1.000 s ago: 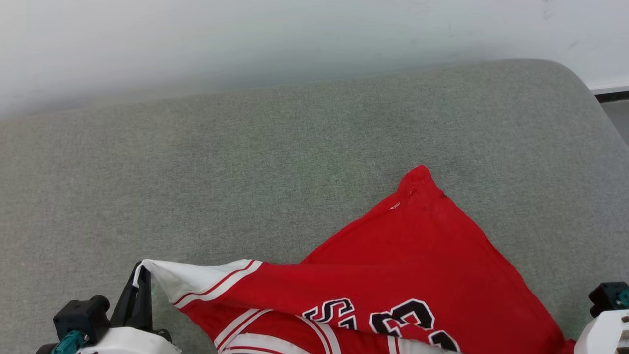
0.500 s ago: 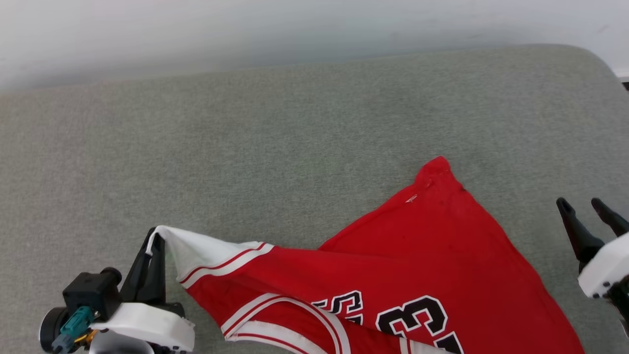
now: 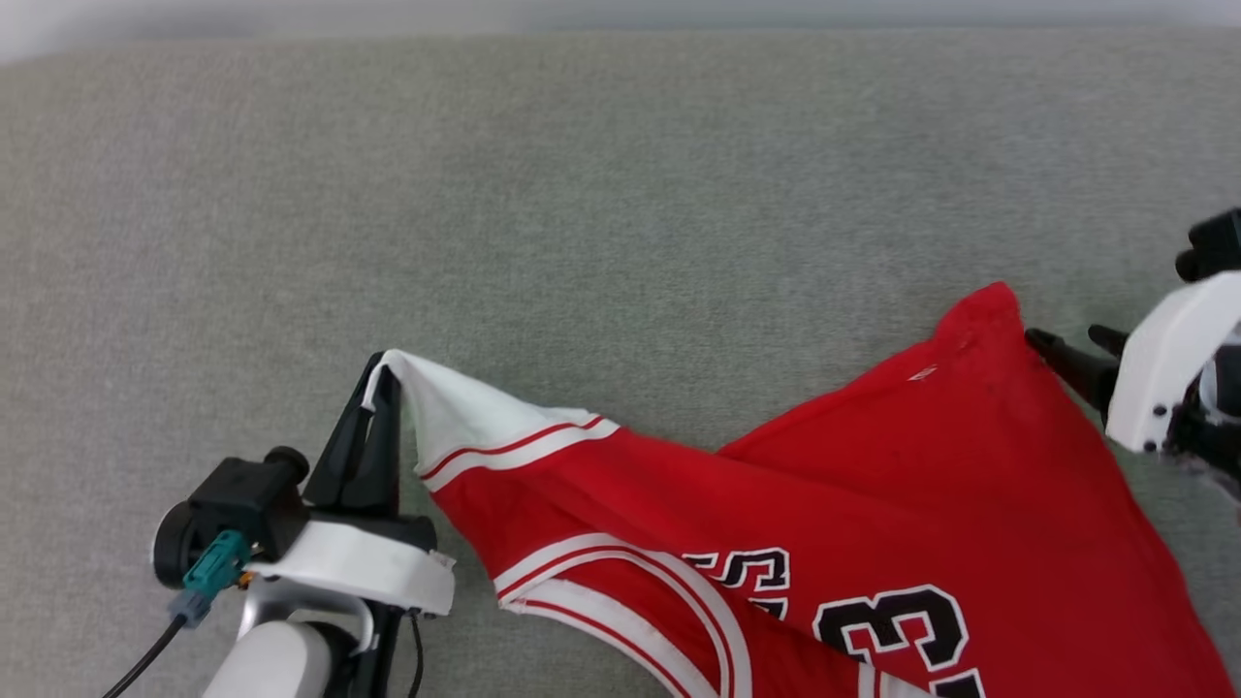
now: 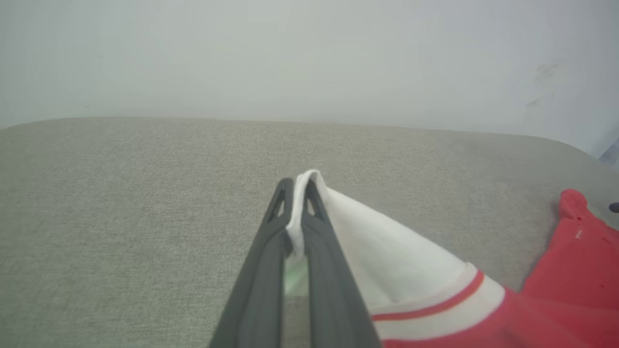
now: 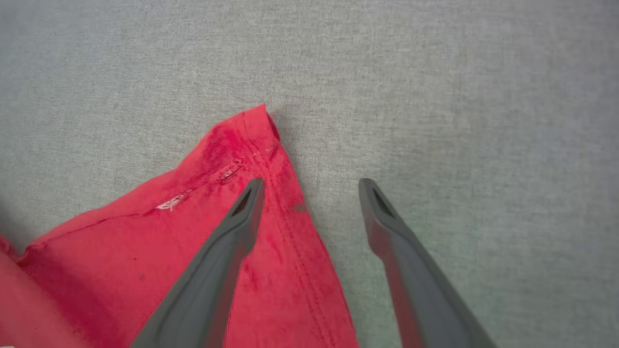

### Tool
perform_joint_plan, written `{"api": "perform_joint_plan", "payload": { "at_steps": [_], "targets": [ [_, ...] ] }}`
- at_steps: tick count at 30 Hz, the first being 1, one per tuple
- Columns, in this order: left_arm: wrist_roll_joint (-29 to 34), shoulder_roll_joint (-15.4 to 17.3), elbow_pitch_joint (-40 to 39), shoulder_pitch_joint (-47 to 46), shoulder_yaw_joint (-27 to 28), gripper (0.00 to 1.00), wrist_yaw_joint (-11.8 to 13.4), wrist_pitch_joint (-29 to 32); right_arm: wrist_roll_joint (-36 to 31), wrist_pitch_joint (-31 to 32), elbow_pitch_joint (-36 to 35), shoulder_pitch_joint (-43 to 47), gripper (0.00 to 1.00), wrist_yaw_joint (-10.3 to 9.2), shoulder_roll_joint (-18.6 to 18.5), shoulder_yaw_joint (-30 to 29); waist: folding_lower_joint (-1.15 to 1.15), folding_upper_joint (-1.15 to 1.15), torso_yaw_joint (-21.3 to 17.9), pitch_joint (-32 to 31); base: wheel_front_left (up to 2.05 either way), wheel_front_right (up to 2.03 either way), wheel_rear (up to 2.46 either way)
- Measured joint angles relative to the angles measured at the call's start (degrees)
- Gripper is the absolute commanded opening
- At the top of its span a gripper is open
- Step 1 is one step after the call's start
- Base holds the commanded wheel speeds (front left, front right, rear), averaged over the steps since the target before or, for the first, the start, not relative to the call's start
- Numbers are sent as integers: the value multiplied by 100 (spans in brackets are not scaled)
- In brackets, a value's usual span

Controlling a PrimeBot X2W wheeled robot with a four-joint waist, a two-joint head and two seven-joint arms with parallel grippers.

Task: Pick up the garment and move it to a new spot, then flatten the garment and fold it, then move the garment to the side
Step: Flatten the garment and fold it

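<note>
Though under garment (image 3: pixel 824 504) — grey cushion (image 3: pixel 582 194).

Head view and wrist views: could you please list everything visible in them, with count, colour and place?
garment: one, red with white sleeve and black numbers, lying on the cushion, lower right in head view.
cushion: one, grey-green, under the garment.
wall: one, pale, behind the cushion.
left gripper: one, dark fingers, shut on the white sleeve tip.
right gripper: one, dark fingers, open, straddling the garment's red corner edge.
</note>
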Motion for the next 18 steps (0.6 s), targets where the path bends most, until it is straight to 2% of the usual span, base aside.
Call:
{"api": "perform_joint_plan", "payload": {
  "at_steps": [10, 11, 18],
  "targets": [
    [34, -272, 415, -469, -207, 0, -205, -255, -185, 1263, 367, -827, 100, 0, 23, 328, 0, 0, 463, 520, 0, 0, 0],
    [11, -307, 524, -509, -226, 0, -242, -312, -220, 1479, 428, -901, 0, -1, 0, 380, -1, 0, 543, 563, 0, 0, 0],
    [-20, -290, 699, -536, -198, 0, -287, -364, -133, 1489, 515, -950, 0, -9, 83, 514, 0, 0, 545, 433, 0, 0, 0]
  ]
}}
